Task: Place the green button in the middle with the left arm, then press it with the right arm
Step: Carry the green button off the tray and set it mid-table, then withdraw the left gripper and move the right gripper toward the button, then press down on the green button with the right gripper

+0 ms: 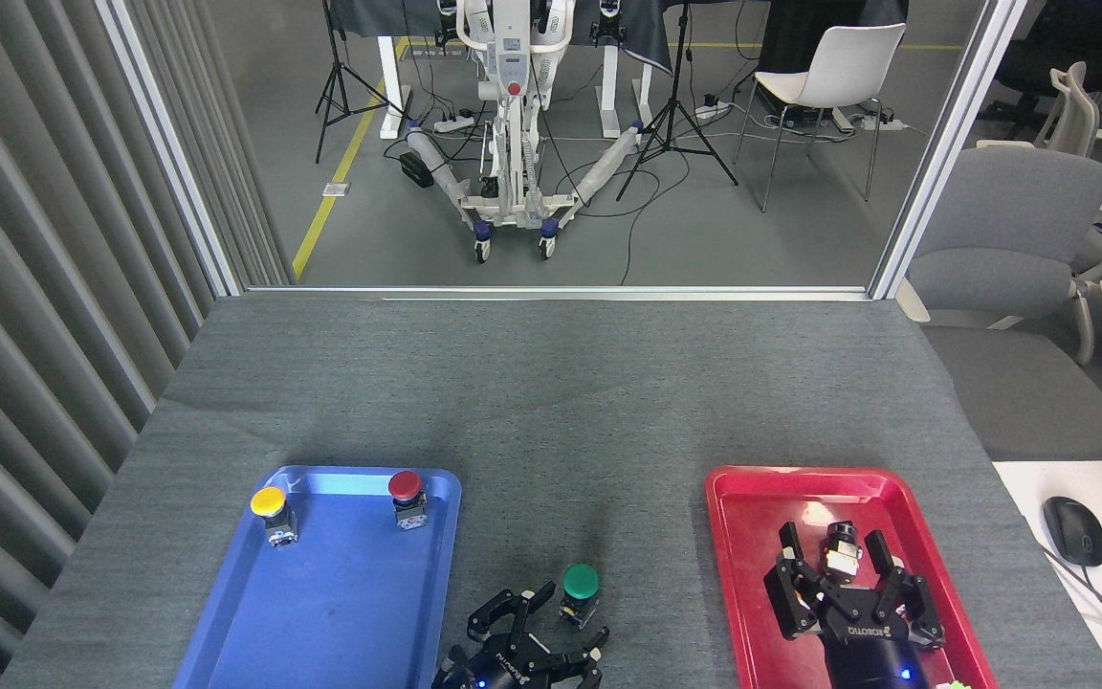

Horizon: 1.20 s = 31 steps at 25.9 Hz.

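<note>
Step in hand: placing is done, by my judgement; the green button [581, 591] stands upright on the middle [599, 450], the bare grey cloth between the blue tray [226, 612] and the red tray [733, 574].
Left gripper [534, 627]: fingers spread apart, holding nothing, just beside the button on its near-left side.
Right gripper [833, 565]: fingers apart, hovering over the red tray, with a small dark cylindrical object [840, 547] lying below them; they do not touch it.
Other buttons: yellow button [269, 507] and red button [406, 493] sit in the blue tray.
Next move: clear my left arm, bring the right gripper leftward above the green cap and press straight down.
</note>
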Tool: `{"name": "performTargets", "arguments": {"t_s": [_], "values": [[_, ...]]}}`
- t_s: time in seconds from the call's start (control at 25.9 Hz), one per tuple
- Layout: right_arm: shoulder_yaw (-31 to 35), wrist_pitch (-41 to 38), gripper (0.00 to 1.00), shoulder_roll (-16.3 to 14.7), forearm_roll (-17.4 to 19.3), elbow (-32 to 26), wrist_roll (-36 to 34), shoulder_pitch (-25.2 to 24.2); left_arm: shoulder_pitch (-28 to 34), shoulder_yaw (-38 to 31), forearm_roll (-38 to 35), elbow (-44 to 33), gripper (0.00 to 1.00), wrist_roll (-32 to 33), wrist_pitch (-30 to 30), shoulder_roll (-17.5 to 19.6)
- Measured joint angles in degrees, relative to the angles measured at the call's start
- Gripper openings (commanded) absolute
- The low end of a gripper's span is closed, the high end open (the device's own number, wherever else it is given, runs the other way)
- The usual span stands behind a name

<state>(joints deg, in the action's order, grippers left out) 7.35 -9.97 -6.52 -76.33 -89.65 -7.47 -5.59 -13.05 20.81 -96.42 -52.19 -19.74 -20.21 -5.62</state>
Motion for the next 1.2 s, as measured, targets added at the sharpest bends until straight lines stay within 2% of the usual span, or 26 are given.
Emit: {"name": "performTargets", "arguments": {"t_s": [0.15, 0.23, 0.27, 0.39, 0.5, 0.66, 0.89, 1.2], "values": [[-0.1, 0.2, 1.00, -0.4, -0.1, 0.0, 0.3, -0.1, 5.5, -0.9, 0.3, -9.1, 0.99, 0.5, 0.2, 1.3], [-0.3, 0.6, 0.94, -0.5, -0.2, 0.0, 0.3, -0.1, 9.4, -3.4, 1.4, -15.4, 0.99, 0.7, 1.4, 2.6], [-0.7, 0.9, 0.88, -0.5, -0.3, 0.0, 0.3, -0.1, 11.7, -5.5, 2.4, -18.8, 0.99, 0.7, 2.4, 3.0], [-2.6, 2.2, 0.62, -0.5, -0.9, 0.0, 0.3, 0.1, 17.7, -13.0, 5.5, -26.4, 0.99, 0.6, 5.5, 3.8], [-4.9, 3.6, 0.42, -0.4, -2.7, -0.1, 0.4, 0.1, 21.4, -20.9, 8.8, -31.6, 0.99, 0.6, 7.3, 4.2], [-8.0, 4.9, 0.25, -0.1, -6.1, -0.3, 0.4, 0.1, 21.9, -27.7, 13.8, -34.1, 0.99, 3.2, 7.9, 6.5], [-12.5, 5.3, 0.17, 1.4, -10.4, -0.1, 0.4, 0.4, 21.5, -31.4, 21.6, -35.3, 0.99, 11.1, 8.4, 11.2], [-17.5, 5.7, 0.15, 4.3, -15.0, 0.4, 2.8, 0.7, 20.6, -32.6, 24.0, -40.7, 0.99, 14.7, 7.8, 11.6]]}}
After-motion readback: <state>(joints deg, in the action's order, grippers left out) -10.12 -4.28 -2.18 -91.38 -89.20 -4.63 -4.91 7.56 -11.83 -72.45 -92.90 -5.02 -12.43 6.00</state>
